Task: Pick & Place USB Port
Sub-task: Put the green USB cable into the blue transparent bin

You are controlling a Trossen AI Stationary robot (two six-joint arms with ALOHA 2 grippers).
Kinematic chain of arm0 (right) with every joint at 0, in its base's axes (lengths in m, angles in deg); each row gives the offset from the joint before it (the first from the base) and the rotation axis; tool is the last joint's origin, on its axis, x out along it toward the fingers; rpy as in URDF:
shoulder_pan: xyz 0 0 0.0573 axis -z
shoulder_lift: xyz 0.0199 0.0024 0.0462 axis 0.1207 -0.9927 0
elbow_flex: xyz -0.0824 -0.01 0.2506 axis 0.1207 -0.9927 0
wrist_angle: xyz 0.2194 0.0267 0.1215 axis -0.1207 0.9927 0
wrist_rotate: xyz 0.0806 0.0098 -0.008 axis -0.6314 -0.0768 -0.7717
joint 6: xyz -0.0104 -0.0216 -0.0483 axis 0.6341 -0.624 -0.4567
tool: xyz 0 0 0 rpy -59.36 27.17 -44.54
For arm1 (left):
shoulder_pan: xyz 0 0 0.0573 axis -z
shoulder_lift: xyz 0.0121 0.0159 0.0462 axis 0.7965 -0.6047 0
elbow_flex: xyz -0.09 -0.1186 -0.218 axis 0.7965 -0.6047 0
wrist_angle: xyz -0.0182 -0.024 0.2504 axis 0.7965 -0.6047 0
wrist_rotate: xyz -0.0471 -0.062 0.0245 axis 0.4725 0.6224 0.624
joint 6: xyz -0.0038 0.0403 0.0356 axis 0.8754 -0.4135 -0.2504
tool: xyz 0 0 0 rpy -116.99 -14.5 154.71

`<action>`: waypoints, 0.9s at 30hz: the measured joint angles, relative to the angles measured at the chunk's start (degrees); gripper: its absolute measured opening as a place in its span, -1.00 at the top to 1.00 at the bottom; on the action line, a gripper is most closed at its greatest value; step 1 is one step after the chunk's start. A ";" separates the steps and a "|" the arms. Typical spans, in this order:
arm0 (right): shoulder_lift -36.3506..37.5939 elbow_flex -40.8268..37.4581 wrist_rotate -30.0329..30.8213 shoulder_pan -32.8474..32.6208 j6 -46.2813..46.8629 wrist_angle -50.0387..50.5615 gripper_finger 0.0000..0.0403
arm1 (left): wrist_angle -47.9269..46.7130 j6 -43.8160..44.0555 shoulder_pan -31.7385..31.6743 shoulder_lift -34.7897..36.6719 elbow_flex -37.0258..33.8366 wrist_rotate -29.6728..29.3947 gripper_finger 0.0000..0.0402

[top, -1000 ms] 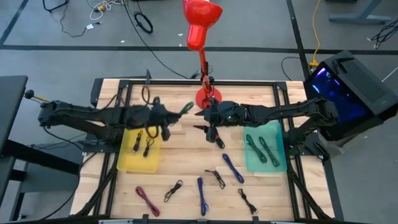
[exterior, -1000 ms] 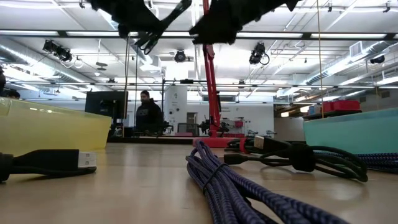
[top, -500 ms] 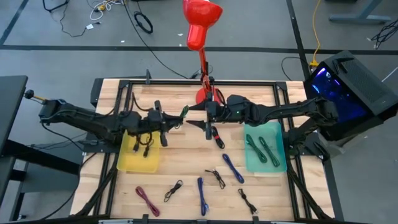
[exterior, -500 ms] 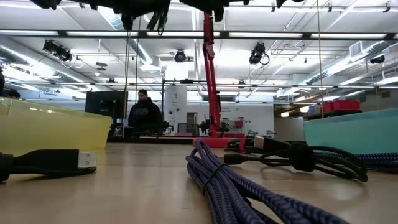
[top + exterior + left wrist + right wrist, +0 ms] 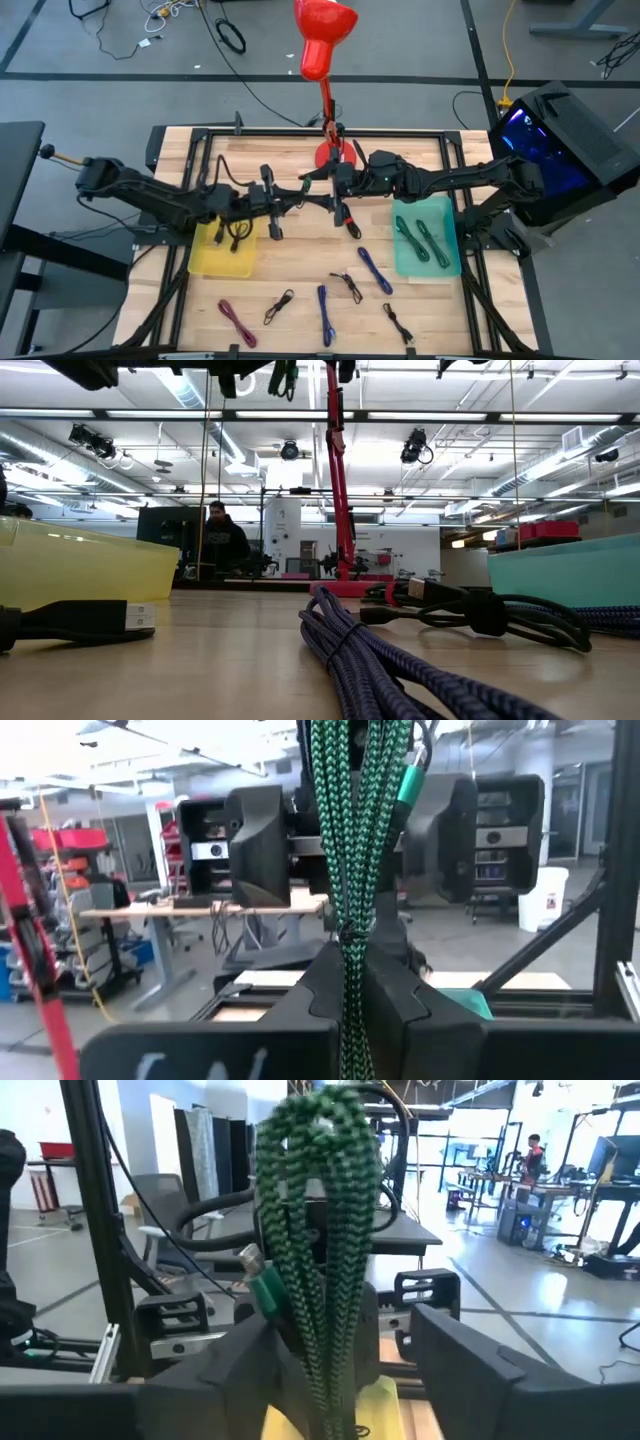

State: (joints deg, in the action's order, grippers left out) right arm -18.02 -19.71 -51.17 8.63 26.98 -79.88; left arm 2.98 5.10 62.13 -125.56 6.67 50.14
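A green braided USB cable (image 5: 350, 840), tied in a bundle, stands upright in mid-air above the table's middle. My left gripper (image 5: 352, 975) is shut on its lower part. My right gripper (image 5: 345, 1355) is open and faces the left one, level. Its two fingers (image 5: 262, 840) stand on either side of the bundle (image 5: 315, 1240); I cannot tell whether they touch it. In the high view the two grippers meet in front of the red lamp's base, left (image 5: 300, 190) and right (image 5: 332, 192). My left gripper pinches the green bundle near its lower end (image 5: 350, 955) between its two fingers. The fingers come level from the table's left side and lie across the strands. The bundle rises upright above them, clear of the table, with a green plug (image 5: 410, 785) near its top.
A yellow bin (image 5: 225, 255) with black cables sits left of centre. A teal bin (image 5: 425, 240) with green cables sits on the right. Loose blue (image 5: 373, 270), red (image 5: 237, 322) and black (image 5: 280, 305) cables lie near the front edge. A red lamp stand (image 5: 330, 155) rises at the back.
My left gripper has carried the green cable toward the table's right, up to my right gripper, and has tipped up to level, so the bundle now stands upright. My right gripper has risen a little and tipped from slanting down to level, facing the left one.
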 joint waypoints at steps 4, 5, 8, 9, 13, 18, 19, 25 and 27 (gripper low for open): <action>0.00 0.00 0.97 -0.11 -2.42 0.65 0.33 | 2.55 -0.10 -0.03 -1.48 0.00 0.40 0.90; 0.00 0.00 0.98 -0.11 -2.61 1.13 0.52 | 2.44 -0.07 -0.05 -1.49 0.00 0.31 0.89; 0.00 0.00 1.19 -0.07 -3.42 1.83 0.88 | 2.36 -0.10 -0.06 -1.49 0.00 -0.28 0.78; 0.02 0.00 1.30 -0.07 -3.50 2.28 0.88 | 2.25 -0.16 -0.06 -1.49 0.00 -0.50 0.74; 0.08 0.04 1.75 -0.02 -3.52 5.39 0.88 | 1.24 -1.06 -0.01 -1.49 0.00 -1.39 0.63; 2.59 0.02 6.10 -0.07 -3.26 14.37 0.90 | -0.79 -1.73 0.00 -1.45 0.00 -2.39 0.57; 3.59 0.00 7.09 0.03 -2.92 16.62 0.90 | -1.04 -1.76 0.05 -1.18 0.00 -2.94 0.57; 12.39 0.00 16.94 -2.16 1.46 38.05 0.90 | -9.15 -1.83 1.11 2.20 0.04 -9.08 0.58; 15.64 0.00 21.73 -3.91 4.57 45.29 0.90 | -12.80 -1.73 1.82 3.86 0.07 -11.24 0.58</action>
State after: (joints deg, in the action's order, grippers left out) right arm -2.37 -19.71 -29.44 4.72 31.55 -34.59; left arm -9.82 3.37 63.95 -121.70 6.73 38.90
